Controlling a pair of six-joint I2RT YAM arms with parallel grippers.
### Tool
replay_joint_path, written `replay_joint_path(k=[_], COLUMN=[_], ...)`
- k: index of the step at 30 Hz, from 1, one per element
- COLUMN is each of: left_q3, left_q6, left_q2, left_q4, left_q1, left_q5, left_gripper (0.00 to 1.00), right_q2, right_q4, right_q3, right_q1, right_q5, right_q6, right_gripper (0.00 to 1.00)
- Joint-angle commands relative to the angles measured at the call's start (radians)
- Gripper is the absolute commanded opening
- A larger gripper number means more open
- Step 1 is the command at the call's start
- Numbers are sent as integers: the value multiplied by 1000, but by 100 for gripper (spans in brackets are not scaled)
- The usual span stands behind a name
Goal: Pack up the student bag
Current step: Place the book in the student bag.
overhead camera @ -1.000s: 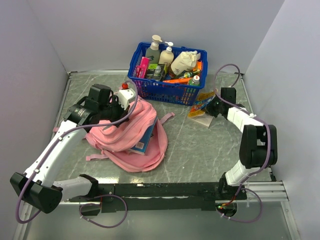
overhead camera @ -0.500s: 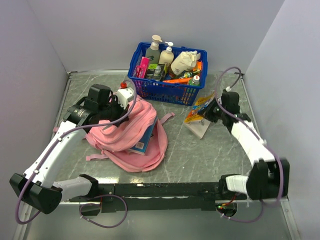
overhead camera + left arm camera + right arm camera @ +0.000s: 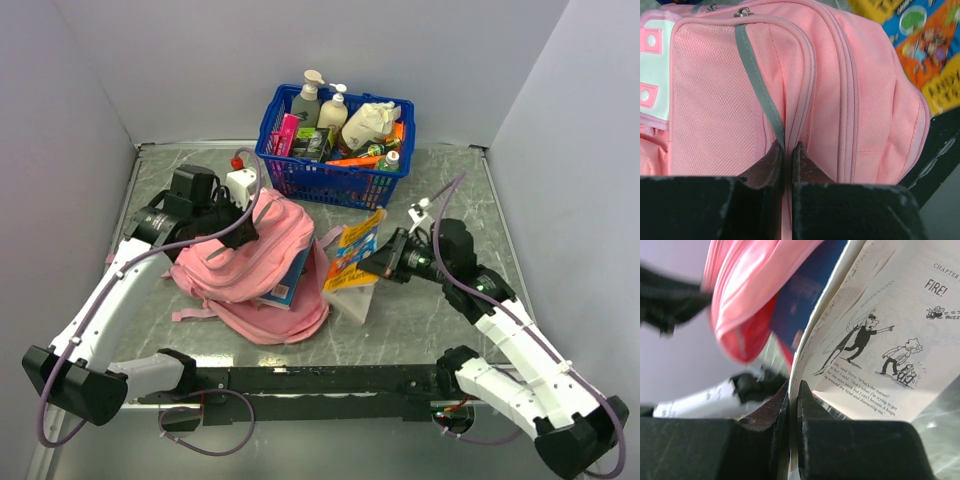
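The pink student bag (image 3: 262,262) lies on the table left of centre, its mouth facing right with a blue book (image 3: 291,282) inside. My left gripper (image 3: 240,236) is shut on the bag's upper flap and holds it raised; in the left wrist view the jaws pinch a pink seam (image 3: 788,145) beside a grey strip. My right gripper (image 3: 382,266) is shut on a colourful comic book (image 3: 355,252), held tilted just right of the bag's mouth. In the right wrist view the jaws clamp the book's pages (image 3: 880,350), and the bag (image 3: 750,295) is blurred behind.
A blue plastic basket (image 3: 330,172) with bottles and packets stands at the back centre. Grey walls close in the table on the left, back and right. The arms' base rail (image 3: 330,385) runs along the near edge.
My right gripper has carried the comic book from the back right of the table leftward and nearer, up to the bag's mouth. My left gripper has turned slightly, still holding the flap.
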State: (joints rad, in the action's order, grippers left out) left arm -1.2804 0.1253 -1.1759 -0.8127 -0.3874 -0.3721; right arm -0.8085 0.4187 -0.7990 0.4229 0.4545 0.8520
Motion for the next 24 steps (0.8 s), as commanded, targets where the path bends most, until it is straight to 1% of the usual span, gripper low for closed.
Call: replay_joint_path(k=[1, 2, 5, 9, 13, 17, 18, 20, 22, 24], left_q3=[-94, -100, -128, -155, -162, -162, -162, -165, -166, -162], left_q6=[-56, -64, -81, -82, -78, -78, -79, -73, -72, -72], left_q2=[-1, -5, -18, -22, -22, -14, -13, -8, -7, -2], left_q4=[110, 104, 96, 86, 75, 63, 61, 52, 46, 43], left_q1=[33, 39, 62, 79, 85, 90, 91, 99, 101, 105], left_q5=[-82, -106, -143, -157, -171, -179, -177, -180, -185, -192], left_gripper=[2, 2, 2, 2, 2, 2, 2, 2, 2, 2], right_q2=[-24, -40, -116, -236, -340, -449, -499, -553, -621, -668], right_q4=[-99, -113, -150, -185, -205, -291, -322, -340, -357, -394], right_q3=[-81, -92, -152, -244, -333, -403, -417, -440, -430, -370], right_q1=[152, 207, 279, 374, 409, 413, 413, 415, 419, 430], right_q5=[-17, -26, -54, -71, -97, -108, -109, -97, -105, -103], right_q6=[96, 101, 104, 88, 29, -30, -59, -71, -84, -80], right_gripper=[0, 0, 0, 0, 0, 0, 0, 0, 0, 0])
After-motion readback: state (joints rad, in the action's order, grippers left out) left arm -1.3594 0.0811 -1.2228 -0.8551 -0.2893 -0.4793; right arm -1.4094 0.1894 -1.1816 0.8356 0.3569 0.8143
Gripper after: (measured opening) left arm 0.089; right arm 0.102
